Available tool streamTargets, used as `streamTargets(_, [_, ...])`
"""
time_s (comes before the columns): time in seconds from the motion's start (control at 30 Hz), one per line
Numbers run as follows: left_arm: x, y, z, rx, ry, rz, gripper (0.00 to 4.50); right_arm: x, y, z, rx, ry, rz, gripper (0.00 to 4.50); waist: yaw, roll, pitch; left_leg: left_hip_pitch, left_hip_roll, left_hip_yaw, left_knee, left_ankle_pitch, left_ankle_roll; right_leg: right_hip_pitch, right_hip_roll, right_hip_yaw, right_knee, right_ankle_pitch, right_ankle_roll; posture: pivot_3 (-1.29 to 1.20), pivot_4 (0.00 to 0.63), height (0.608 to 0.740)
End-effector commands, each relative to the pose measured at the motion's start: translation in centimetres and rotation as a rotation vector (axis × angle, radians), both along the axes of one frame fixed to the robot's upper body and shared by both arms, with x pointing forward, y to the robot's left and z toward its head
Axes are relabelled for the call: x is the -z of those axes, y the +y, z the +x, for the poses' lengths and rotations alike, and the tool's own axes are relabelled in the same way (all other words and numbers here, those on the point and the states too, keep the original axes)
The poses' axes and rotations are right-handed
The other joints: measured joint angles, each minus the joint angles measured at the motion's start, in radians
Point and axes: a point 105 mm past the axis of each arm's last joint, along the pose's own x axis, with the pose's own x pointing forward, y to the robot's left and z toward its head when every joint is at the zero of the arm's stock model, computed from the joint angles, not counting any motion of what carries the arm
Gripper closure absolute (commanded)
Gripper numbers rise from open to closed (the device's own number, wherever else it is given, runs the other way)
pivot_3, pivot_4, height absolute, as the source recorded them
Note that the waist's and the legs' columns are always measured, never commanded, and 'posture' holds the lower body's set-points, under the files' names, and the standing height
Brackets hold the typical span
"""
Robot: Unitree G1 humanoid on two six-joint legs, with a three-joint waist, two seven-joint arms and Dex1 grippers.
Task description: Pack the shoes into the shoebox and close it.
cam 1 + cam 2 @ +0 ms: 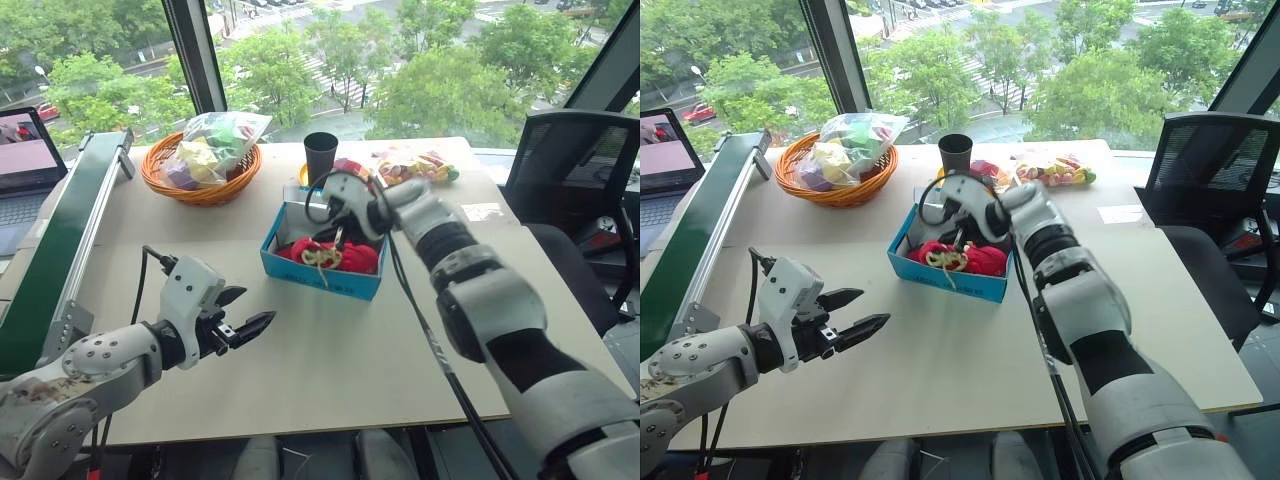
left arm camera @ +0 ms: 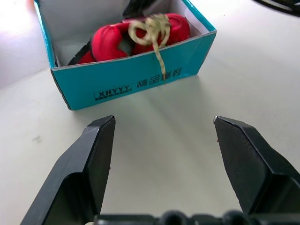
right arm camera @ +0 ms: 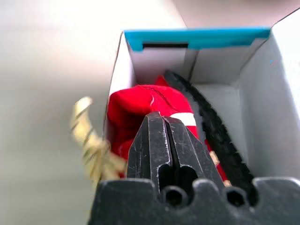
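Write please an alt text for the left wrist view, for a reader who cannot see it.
Red shoes with cream laces lie inside an open turquoise shoebox on a pale table, one lace hanging over the front wall. The left gripper points at the box, its black fingers apart and empty.

- I'm in an office or test room, high up in a building.
- Tall windows (image 1: 300, 50) on the far side look down on treetops and a street.
- A black mesh office chair (image 1: 575, 190) stands at my right.
- An open laptop (image 1: 25, 160) sits far left, beside a green conveyor belt (image 1: 60, 250) along the pale surface (image 1: 330, 360).
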Motion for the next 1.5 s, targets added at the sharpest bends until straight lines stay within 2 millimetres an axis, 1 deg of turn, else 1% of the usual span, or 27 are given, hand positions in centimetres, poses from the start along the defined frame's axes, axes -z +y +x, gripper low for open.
streamTargets(0.03, [-0.5, -0.4, 0.3, 0.036, -0.025, 0.005, 0.93, -4.6, -4.5, -1.0, -0.050, -0.030, 0.032, 4.49, 0.005, 0.001, 0.001, -0.006, 0.000, 0.000, 0.000, 0.000, 0.000, -0.005, 0.000, 0.000, 0.000, 0.000, 0.000, 0.00, 0.150, 0.738])
streamTargets(0.07, [-0.5, -0.4, 0.4, 0.038, -0.025, 0.005, 0.93, -4.5, -5.5, -0.9, -0.029, -0.041, 0.005, 4.49, 0.013, 0.001, 0.001, -0.010, 0.000, 0.000, 0.000, 0.000, 0.000, -0.009, 0.000, -0.001, 0.000, 0.000, 0.000, 0.00, 0.150, 0.738])
streamTargets(0.13, [-0.5, -0.4, 0.5, 0.046, -0.025, 0.007, 0.93, -3.1, -7.4, 0.1, 0.065, -0.094, -0.097, 4.49, 0.020, 0.001, 0.001, -0.017, -0.001, 0.000, 0.001, 0.000, 0.000, -0.015, -0.002, -0.001, 0.000, 0.000, 0.000, 0.00, 0.150, 0.738])
streamTargets(0.2, [-0.6, -0.5, 0.6, 0.056, -0.025, 0.007, 0.93, -1.4, -11.0, 2.0, 0.258, -0.186, -0.224, 4.49, 0.017, 0.001, 0.001, -0.017, -0.001, 0.001, 0.002, 0.000, 0.000, -0.015, -0.003, 0.000, 0.000, 0.000, 0.000, 0.00, 0.150, 0.738])
streamTargets(0.23, [-0.6, -0.6, 0.7, 0.062, -0.024, 0.008, 0.93, -0.8, -13.2, 3.0, 0.376, -0.252, -0.289, 4.49, 0.017, 0.000, 0.001, -0.016, -0.001, 0.002, 0.001, 0.000, 0.000, -0.015, -0.002, 0.000, 0.000, 0.000, 0.000, 0.00, 0.150, 0.738])
streamTargets(0.27, [-0.6, -0.6, 0.8, 0.067, -0.024, 0.009, 0.93, -0.6, -14.7, 3.7, 0.467, -0.311, -0.313, 4.49, 0.017, 0.001, 0.001, -0.016, -0.001, 0.002, 0.001, 0.000, 0.000, -0.015, -0.002, 0.000, 0.000, 0.000, 0.000, 0.00, 0.150, 0.738])
streamTargets(0.3, [-0.6, -0.6, 0.9, 0.070, -0.023, 0.009, 0.93, -0.5, -15.5, 4.1, 0.536, -0.333, -0.308, 4.49, 0.018, 0.001, 0.001, -0.016, -0.001, 0.002, 0.001, 0.001, -0.002, -0.015, -0.002, 0.000, 0.001, 0.000, 0.000, 0.00, 0.150, 0.738])
streamTargets(0.33, [-0.6, -0.6, 1.0, 0.073, -0.023, 0.009, 0.93, -0.3, -15.9, 4.3, 0.567, -0.338, -0.301, 4.49, 0.020, 0.001, 0.002, -0.016, -0.001, 0.002, 0.001, 0.002, -0.002, -0.015, -0.002, 0.000, 0.001, 0.000, 0.000, 0.00, 0.150, 0.738])
streamTargets(0.37, [-0.6, -0.7, 1.0, 0.078, -0.024, 0.011, 0.93, 0.3, -16.0, 4.4, 0.594, -0.333, -0.283, 4.49, 0.017, 0.001, 0.002, -0.016, -0.001, 0.002, 0.001, 0.002, -0.003, -0.015, -0.002, 0.001, 0.001, 0.001, 0.000, 0.00, 0.150, 0.738])
streamTargets(0.43, [-0.7, -0.7, 1.2, 0.084, -0.024, 0.012, 0.93, 1.5, -16.3, 4.6, 0.617, -0.350, -0.318, 4.49, 0.005, 0.001, 0.002, -0.016, -0.001, 0.003, 0.001, 0.002, -0.003, -0.016, -0.002, 0.002, 0.001, 0.001, 0.000, 0.00, 0.150, 0.738])
streamTargets(0.5, [-0.7, -0.7, 1.4, 0.090, -0.026, 0.018, 0.93, 2.2, -15.8, 4.8, 0.623, -0.358, -0.318, 4.49, -0.006, 0.001, 0.002, -0.016, -0.001, 0.003, 0.001, 0.002, -0.003, -0.016, -0.001, 0.002, 0.001, 0.001, 0.000, 0.00, 0.150, 0.738])
streamTargets(0.6, [-1.1, -0.7, 1.6, 0.099, -0.034, 0.024, 0.93, 3.7, -14.0, 5.1, 0.632, -0.341, -0.272, 4.49, -0.015, 0.001, 0.002, -0.015, -0.001, 0.003, 0.001, 0.002, -0.003, -0.016, -0.001, 0.002, 0.001, 0.001, 0.000, 0.00, 0.150, 0.738])
streamTargets(0.67, [-1.1, -0.6, 1.7, 0.100, -0.036, 0.028, 0.93, 4.5, -13.4, 5.1, 0.628, -0.338, -0.282, 4.49, -0.019, 0.001, 0.002, -0.015, -0.001, 0.003, 0.001, 0.002, -0.003, -0.016, -0.001, 0.002, 0.001, 0.001, 0.000, 0.00, 0.150, 0.738])
streamTargets(0.83, [-1.4, -0.5, 1.5, 0.092, -0.043, 0.034, 0.93, 5.6, -11.7, 5.1, 0.610, -0.326, -0.265, 4.49, -0.014, 0.001, 0.002, -0.016, -0.001, 0.002, 0.001, 0.002, -0.003, -0.015, -0.002, 0.002, 0.002, 0.001, 0.000, 0.00, 0.150, 0.738])
streamTargets(0.93, [-1.4, -0.5, 1.3, 0.086, -0.047, 0.033, 0.93, 6.0, -11.3, 5.1, 0.611, -0.342, -0.268, 4.49, -0.013, 0.001, 0.002, -0.016, -0.001, 0.002, 0.002, 0.002, -0.003, -0.015, -0.002, 0.002, 0.002, 0.001, 0.000, 0.00, 0.150, 0.738])
streamTargets(1.03, [-1.4, -0.5, 1.2, 0.076, -0.048, 0.031, 0.93, 5.8, -11.0, 5.3, 0.616, -0.368, -0.265, 4.49, -0.015, 0.001, 0.002, -0.016, -0.001, 0.002, 0.002, 0.002, -0.003, -0.015, -0.002, 0.002, 0.002, 0.001, 0.000, 0.00, 0.150, 0.738])
streamTargets(1.13, [-1.3, -0.4, 1.0, 0.067, -0.046, 0.030, 0.93, 5.4, -10.1, 5.4, 0.607, -0.388, -0.218, 4.49, -0.017, 0.001, 0.002, -0.015, -0.001, 0.002, 0.002, 0.002, -0.003, -0.015, -0.002, 0.002, 0.003, 0.001, 0.000, 0.00, 0.150, 0.738])
streamTargets(1.2, [-1.3, -0.4, 1.1, 0.064, -0.045, 0.030, 0.93, 5.7, -9.5, 5.3, 0.591, -0.390, -0.203, 4.49, -0.020, 0.001, 0.002, -0.015, -0.001, 0.002, 0.002, 0.002, -0.003, -0.015, -0.002, 0.002, 0.003, 0.001, 0.000, 0.00, 0.150, 0.738])
streamTargets(1.27, [-1.4, -0.5, 1.1, 0.066, -0.047, 0.028, 0.93, 6.5, -8.9, 5.0, 0.564, -0.360, -0.193, 4.49, -0.024, 0.001, 0.002, -0.015, -0.001, 0.002, 0.002, 0.002, -0.003, -0.015, -0.001, 0.002, 0.003, 0.001, 0.000, 0.00, 0.150, 0.738])
streamTargets(1.37, [-1.5, -0.6, 1.2, 0.067, -0.050, 0.028, 0.93, 8.1, -7.7, 4.0, 0.489, -0.257, -0.165, 4.49, -0.027, 0.001, 0.002, -0.015, -0.001, 0.002, 0.002, 0.002, -0.003, -0.015, -0.001, 0.002, 0.003, 0.001, 0.000, 0.00, 0.150, 0.738])
streamTargets(1.47, [-1.5, -0.5, 1.2, 0.064, -0.050, 0.031, 0.93, 9.8, -6.8, 2.4, 0.360, -0.128, -0.170, 4.49, -0.028, 0.001, 0.002, -0.015, -0.001, 0.002, 0.002, 0.002, -0.003, -0.014, -0.001, 0.002, 0.003, 0.001, 0.000, 0.00, 0.150, 0.738])
streamTargets(1.5, [-1.5, -0.4, 1.2, 0.063, -0.050, 0.032, 0.93, 10.4, -6.4, 1.5, 0.292, -0.076, -0.178, 4.49, -0.028, 0.001, 0.002, -0.015, -0.001, 0.002, 0.002, 0.002, -0.003, -0.014, -0.001, 0.002, 0.003, 0.001, 0.000, 0.00, 0.150, 0.738])
